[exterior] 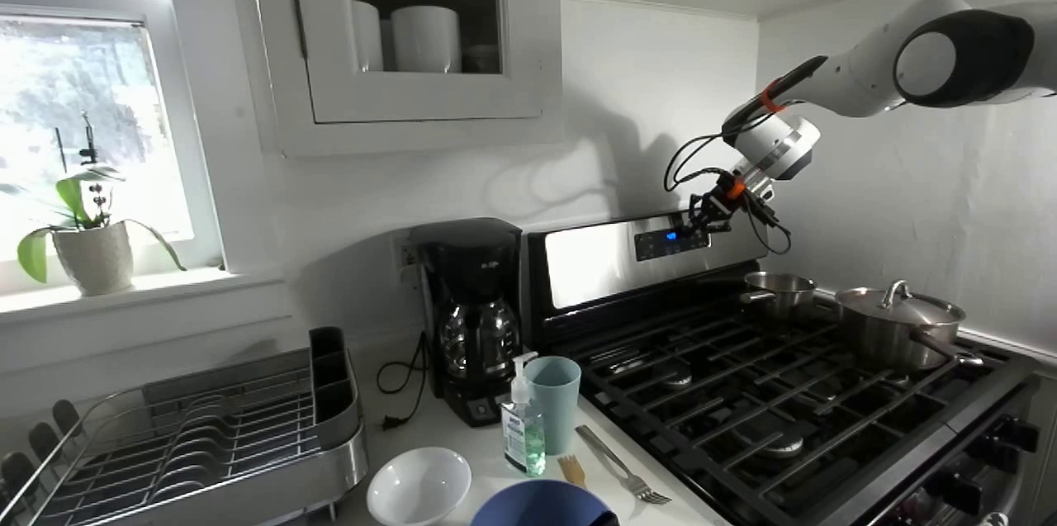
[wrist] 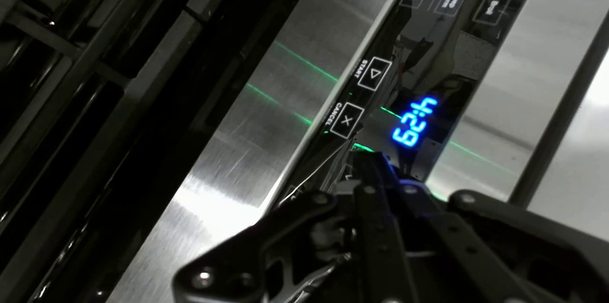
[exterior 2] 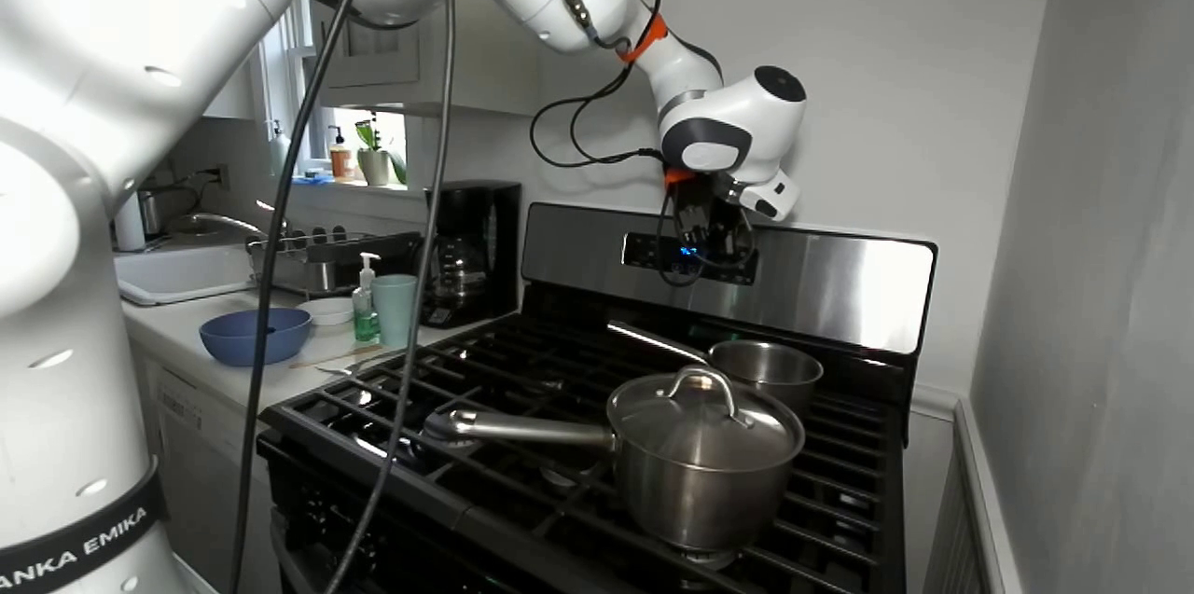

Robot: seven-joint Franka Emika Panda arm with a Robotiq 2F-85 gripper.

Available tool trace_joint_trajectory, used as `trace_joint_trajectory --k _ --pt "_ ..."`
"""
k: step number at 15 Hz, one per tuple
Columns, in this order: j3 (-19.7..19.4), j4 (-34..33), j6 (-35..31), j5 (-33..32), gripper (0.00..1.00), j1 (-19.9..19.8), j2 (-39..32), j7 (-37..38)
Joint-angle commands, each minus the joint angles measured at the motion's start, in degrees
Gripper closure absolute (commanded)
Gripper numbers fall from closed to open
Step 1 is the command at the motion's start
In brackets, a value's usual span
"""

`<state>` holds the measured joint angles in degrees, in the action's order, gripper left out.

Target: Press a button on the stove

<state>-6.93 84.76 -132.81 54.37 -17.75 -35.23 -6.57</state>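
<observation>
The stove (exterior: 735, 402) stands in the corner, and the arm (exterior: 875, 63) arches high over it in both exterior views, since what it must press sits at the far back. Behind the black grates (wrist: 162, 53) the steel back panel (exterior 2: 830, 286) rises, so the final approach should be more forward than downward. A lidded pot (exterior 2: 709, 501) and, behind it, a smaller saucepan (exterior 2: 793, 392) rest on the grates toward one side; neither seems part of the job, but both give the arm reason to pass high. Set in the panel is a glossy dark control strip (exterior: 651, 247), and the gripper (wrist: 378, 165) points at it near the blue clock digits (wrist: 415, 122). Its fingers are closed together with nothing visible between, presumably because a press wants one firm tip and no grasp. They overlap the strip in the wrist view just beside the CANCEL key (wrist: 347, 120), the START key (wrist: 375, 73) lying farther along; I cannot tell whether they touch it, nor which key is meant. The keys look flat, so a light, straight push should do, while sideways drift could catch CANCEL.
</observation>
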Motion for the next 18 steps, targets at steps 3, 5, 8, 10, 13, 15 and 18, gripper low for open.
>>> trace_joint_trajectory --k 3,5,8,10,13,15,18 --pt "1.1 -4.1 -2.2 -1.6 0.99 -0.1 -2.4 -2.9" --pt "1.3 -4.0 -2.3 -2.2 0.99 -0.3 -2.3 -3.6" --pt "1.8 -4.0 -2.5 -1.8 0.99 -0.7 -1.8 -4.7" --pt "1.7 -3.9 -2.4 -1.9 0.99 -0.7 -1.4 -4.7" --pt "1.3 -3.4 -1.4 -2.7 0.99 -0.5 -0.9 -3.7" --pt "0.6 -2.9 -0.2 -4.6 0.98 0.0 -0.4 -1.7" --pt "-0.5 -2.4 4.1 -9.7 0.98 0.5 1.1 5.3"
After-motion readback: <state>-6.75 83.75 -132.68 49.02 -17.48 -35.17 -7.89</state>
